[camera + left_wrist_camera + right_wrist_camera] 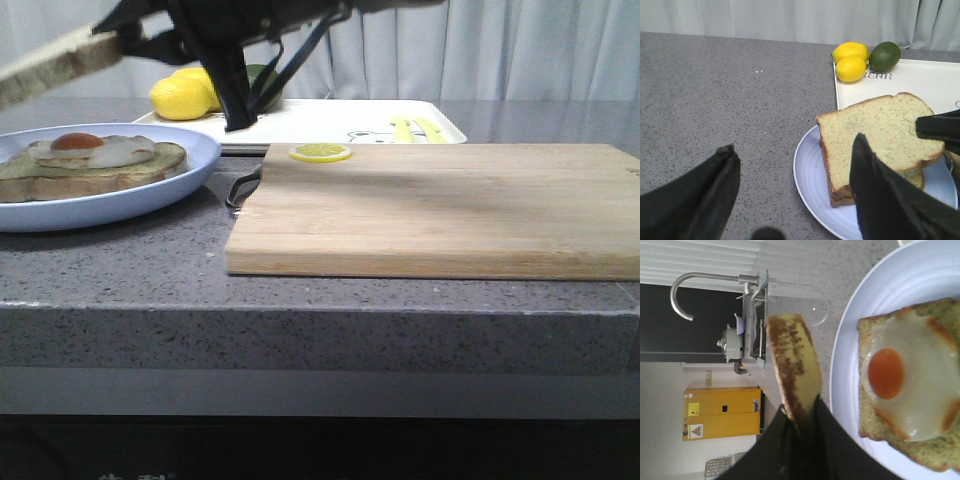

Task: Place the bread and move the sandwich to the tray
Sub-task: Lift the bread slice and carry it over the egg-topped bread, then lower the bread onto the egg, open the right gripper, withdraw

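Front view takes in the big things first: the tray (300, 125) lies far across the counter, behind the plate (150, 195) at the near left. It is flat, stiff and low-rimmed, so I'd expect the plate to slide onto it easily enough. A wooden board (440, 205) fills the near right and plays no part.

That plate carries the lower half of the sandwich (95, 165): one slice with the fried egg (895, 390) on top. The plate looks rigid and smooth, probably slippery at its lip, and I'd judge the rim the only sensible place to grip; the egg could shift if the plate tilts.

Up above the plate's left side, the bread (55, 65) hangs in the air, pinched at one crust edge by the right gripper (802, 417), whose fingers are closed tight on it. It looks light and holds its shape from that single edge, though I'd guess it would dent under a hard squeeze. The crust seems the firmest hold.

The left gripper (795, 172) hovers left of the plate with its jaws spread wide and nothing in them.
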`<state>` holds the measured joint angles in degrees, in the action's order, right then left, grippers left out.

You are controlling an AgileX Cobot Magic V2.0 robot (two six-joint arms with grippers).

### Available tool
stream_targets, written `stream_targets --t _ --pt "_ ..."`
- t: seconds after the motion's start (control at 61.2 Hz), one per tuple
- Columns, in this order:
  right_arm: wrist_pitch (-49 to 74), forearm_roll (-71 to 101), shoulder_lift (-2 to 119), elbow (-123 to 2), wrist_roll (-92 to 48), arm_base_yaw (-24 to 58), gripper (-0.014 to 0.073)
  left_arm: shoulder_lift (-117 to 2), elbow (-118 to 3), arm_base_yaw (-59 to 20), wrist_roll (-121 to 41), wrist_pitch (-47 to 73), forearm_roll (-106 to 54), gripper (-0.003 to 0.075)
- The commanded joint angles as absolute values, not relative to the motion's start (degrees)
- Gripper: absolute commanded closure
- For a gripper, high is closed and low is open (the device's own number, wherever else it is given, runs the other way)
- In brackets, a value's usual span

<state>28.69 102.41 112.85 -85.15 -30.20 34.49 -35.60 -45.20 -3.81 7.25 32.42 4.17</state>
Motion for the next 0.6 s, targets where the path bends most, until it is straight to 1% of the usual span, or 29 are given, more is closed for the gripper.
stream_targets --t 0.0,0.212,0.294,0.409,0.49,0.588 --pt "28.2 110.5 110.2 -87.4 -30.3 34.8 0.0557 -35.9 -46.8 -4.2 7.2 27.9 4.2 0.0251" --pt "27.6 110.5 110.9 -87.4 -30.3 34.8 0.0557 -35.9 -46.8 -4.2 7.2 27.9 4.2 0.0251" --pt "27.4 110.5 110.9 -87.4 -30.3 34.8 0.0538 -35.9 -46.8 -4.2 7.2 27.9 4.2 0.0251" --pt "27.5 110.5 110.9 -87.4 -30.3 34.8 0.0441 -35.9 -46.8 -4.2 7.2 27.9 4.2 0.0251" --pt "27.8 109.9 110.9 -87.4 -30.4 34.8 0.0321 -35.9 -46.8 -4.2 7.2 27.9 4.2 0.0251" --pt "28.0 107.2 110.9 -87.4 -30.4 34.7 0.0228 -35.9 -46.8 -4.2 7.2 27.9 4.2 0.0251"
